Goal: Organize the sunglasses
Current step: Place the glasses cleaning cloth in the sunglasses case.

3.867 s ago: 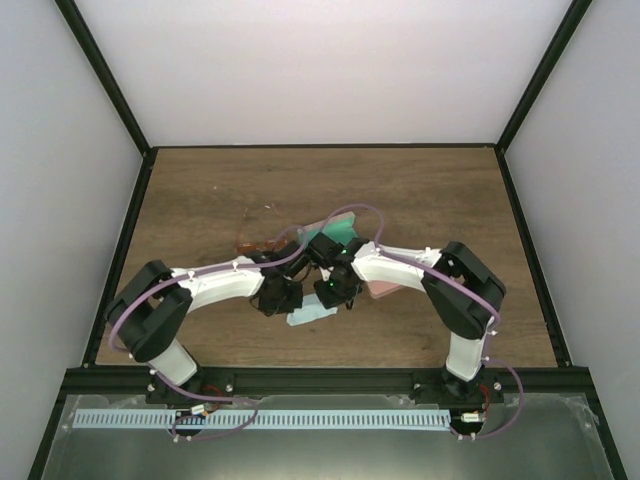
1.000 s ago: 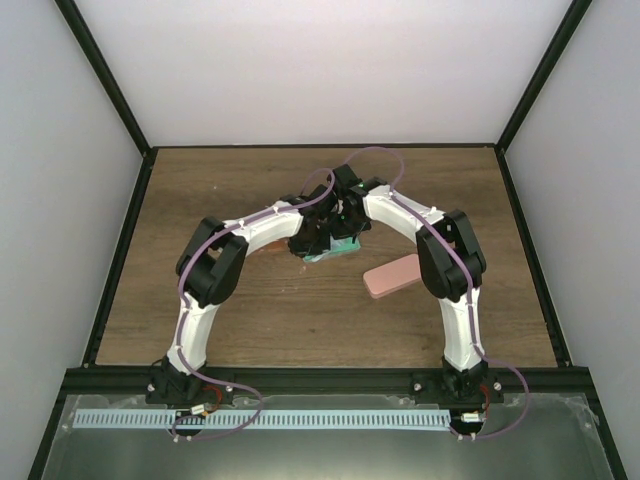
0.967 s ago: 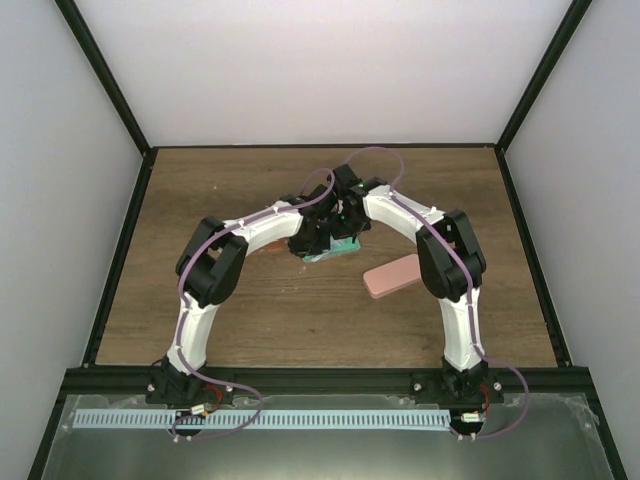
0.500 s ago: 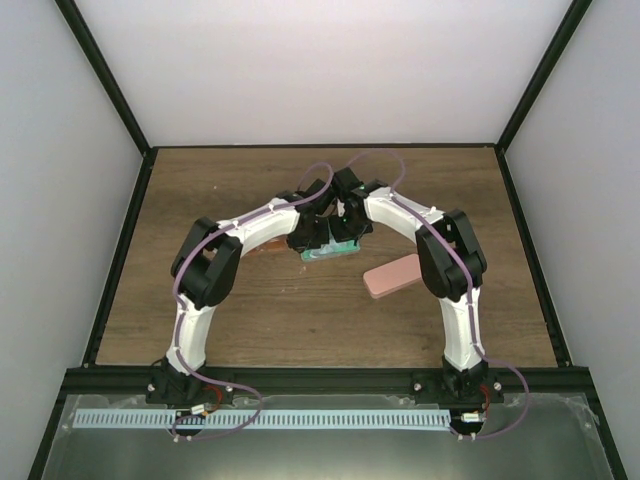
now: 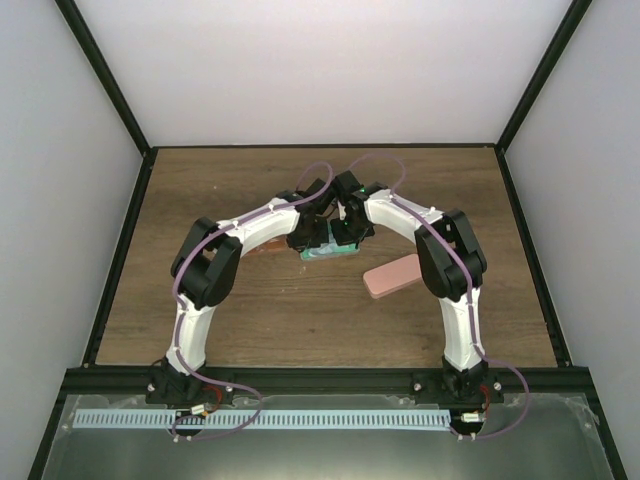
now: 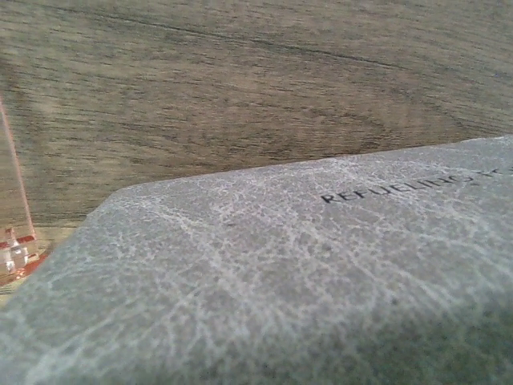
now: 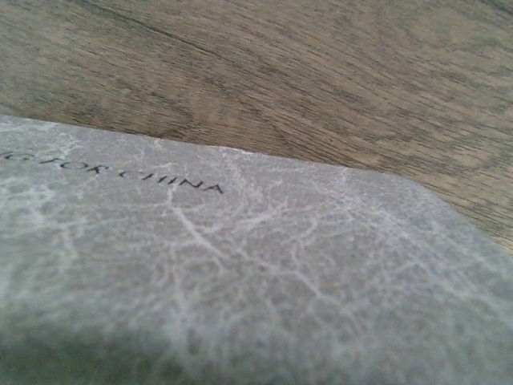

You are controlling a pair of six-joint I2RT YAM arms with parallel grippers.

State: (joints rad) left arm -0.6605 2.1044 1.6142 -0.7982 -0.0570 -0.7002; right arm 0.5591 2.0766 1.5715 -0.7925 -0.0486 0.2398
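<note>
The grey case (image 5: 328, 250), greenish from above, lies mid-table under both grippers. It fills the left wrist view (image 6: 321, 281) and the right wrist view (image 7: 200, 281), hiding the fingers. My left gripper (image 5: 308, 232) is at its left end and my right gripper (image 5: 345, 228) at its right end, both right on it. The orange-lens sunglasses (image 5: 262, 248) lie just left of the case. One thin orange arm shows at the left edge of the left wrist view (image 6: 11, 241). The purple-pink pair is hidden.
A pink oblong case (image 5: 392, 276) lies on the wood to the right of the grey case, nearer the arm bases. Black frame rails (image 5: 120, 260) run along the table's sides.
Since 3.9 s ago both arms have moved a little farther out over the table's middle. The blue cloth no longer shows. In the last second the left arm shifted slightly.
</note>
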